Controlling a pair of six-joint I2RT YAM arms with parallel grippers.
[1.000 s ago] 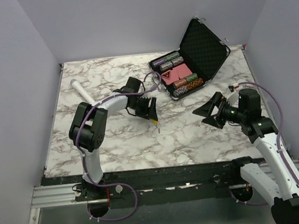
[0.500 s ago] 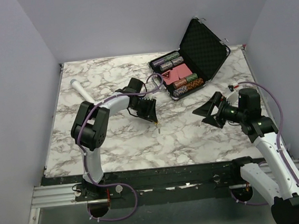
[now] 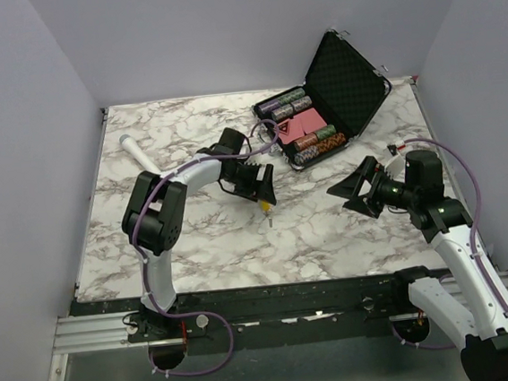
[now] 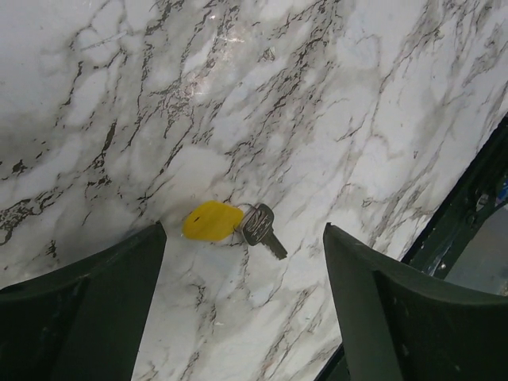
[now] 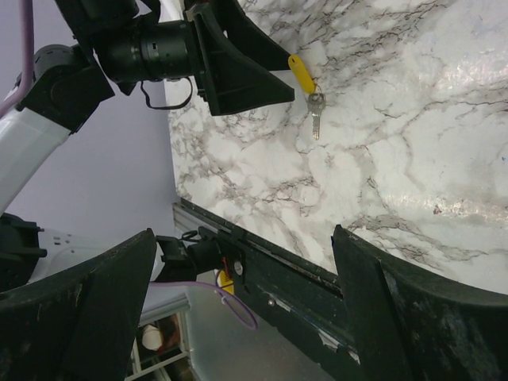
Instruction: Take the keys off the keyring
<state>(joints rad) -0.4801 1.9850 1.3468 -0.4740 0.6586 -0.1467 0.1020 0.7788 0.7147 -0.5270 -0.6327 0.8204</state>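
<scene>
The keys point(image 4: 260, 228) lie flat on the marble: a small silver key and a yellow teardrop-shaped head point(image 4: 213, 220), joined by the thin keyring point(image 4: 243, 213). In the top view they lie mid-table point(image 3: 268, 211). In the right wrist view they lie far ahead point(image 5: 309, 87). My left gripper point(image 4: 242, 238) is open and empty. It hovers right over the keys, one finger on each side, touching nothing. It also shows in the top view point(image 3: 261, 186). My right gripper point(image 3: 351, 190) is open and empty, well to the right of the keys, pointing at them.
An open black case point(image 3: 327, 102) with chips and a pink box stands at the back right. A white-and-grey microphone point(image 3: 133, 149) lies at the back left. The table's black front rail point(image 5: 302, 274) runs below the right gripper's view.
My left gripper has shifted slightly to the right, closer over the keys. The keys and the right arm have not moved.
</scene>
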